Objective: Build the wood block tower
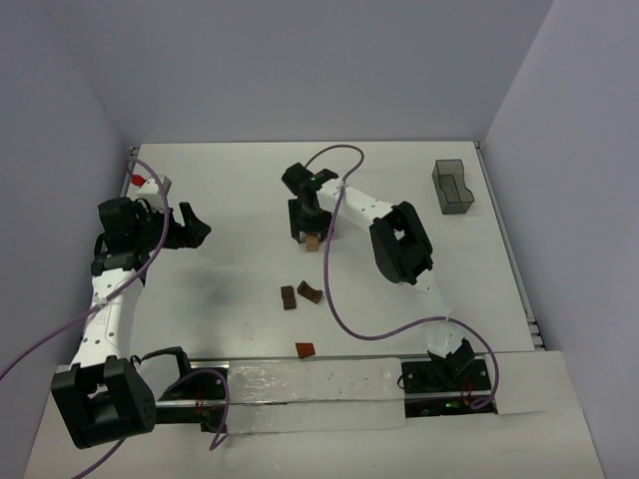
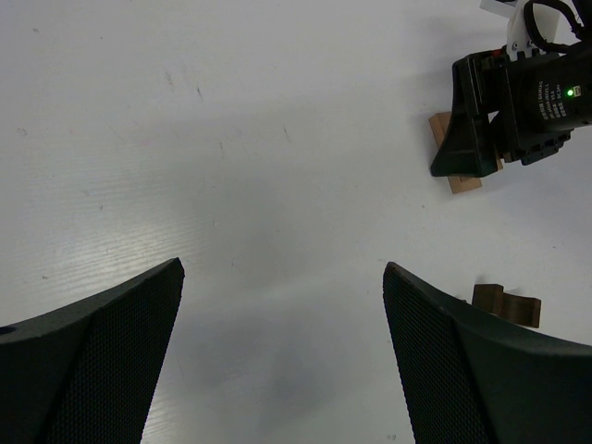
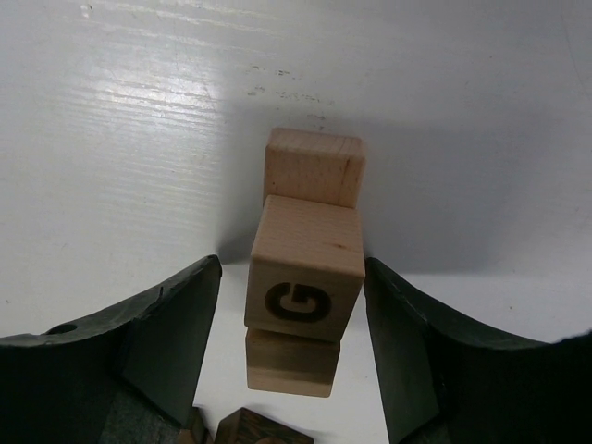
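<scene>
The wood block tower point(image 3: 303, 268) is a short stack of light tan blocks; the top one, a cube, bears a burnt letter G and sits on a long tan block point(image 3: 291, 363). The far end of that long block shows just behind the top cube. My right gripper point(image 3: 292, 264) straddles the top cube, open, with a clear gap on the left side and the right finger close beside it. From above, the right gripper point(image 1: 306, 222) is over the tower point(image 1: 313, 241) at mid-table. My left gripper point(image 1: 190, 228) hovers open and empty at the left, its fingers point(image 2: 139, 324) wide over bare table.
Two dark brown blocks point(image 1: 288, 297) point(image 1: 310, 292) and a reddish-brown block point(image 1: 305, 349) lie loose in front of the tower. A grey translucent bin point(image 1: 452, 187) stands at the back right. One dark block point(image 2: 504, 303) shows by the left gripper's right finger.
</scene>
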You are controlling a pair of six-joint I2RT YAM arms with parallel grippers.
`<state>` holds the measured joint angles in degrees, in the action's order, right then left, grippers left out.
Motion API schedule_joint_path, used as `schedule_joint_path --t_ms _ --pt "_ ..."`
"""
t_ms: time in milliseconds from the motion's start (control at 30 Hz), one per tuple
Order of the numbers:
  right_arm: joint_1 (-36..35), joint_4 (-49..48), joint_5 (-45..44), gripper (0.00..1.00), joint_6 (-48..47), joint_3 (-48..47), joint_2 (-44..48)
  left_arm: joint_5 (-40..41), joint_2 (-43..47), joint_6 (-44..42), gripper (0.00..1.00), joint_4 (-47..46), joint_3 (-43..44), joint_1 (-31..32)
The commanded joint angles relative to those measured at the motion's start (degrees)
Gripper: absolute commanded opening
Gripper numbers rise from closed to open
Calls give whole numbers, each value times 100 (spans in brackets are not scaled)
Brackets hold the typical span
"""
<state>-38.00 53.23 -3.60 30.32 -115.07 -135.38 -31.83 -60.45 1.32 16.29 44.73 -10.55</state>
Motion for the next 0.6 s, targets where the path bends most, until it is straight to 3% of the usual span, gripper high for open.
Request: schedule_joint_path --t_ms 0,567 --pt "31 -20 -50 69 -83 -264 -296 -11 42 21 95 -211 45 -26" --pt "149 -6 -133 58 -331 -590 -627 -16 47 3 95 -191 27 -26"
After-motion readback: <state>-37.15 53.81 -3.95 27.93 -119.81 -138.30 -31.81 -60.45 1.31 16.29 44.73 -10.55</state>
